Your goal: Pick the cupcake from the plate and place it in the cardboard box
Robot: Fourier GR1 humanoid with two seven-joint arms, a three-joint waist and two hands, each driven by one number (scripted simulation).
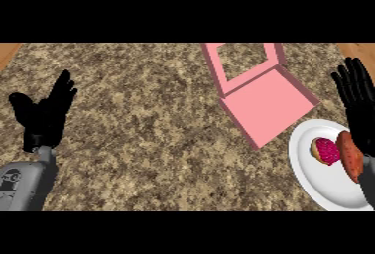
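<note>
Right hand rests by the plate, fingers straight up.

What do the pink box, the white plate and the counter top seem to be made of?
The pink box: probably cardboard, matte, with thin flat walls and an open lid. The white plate: looks like glazed ceramic, smooth and plain, though plastic is possible. The counter top: speckled brown and grey, like granite or similar stone.

Pink box, white plate, magenta-topped cupcake, speckled brown counter.
</note>
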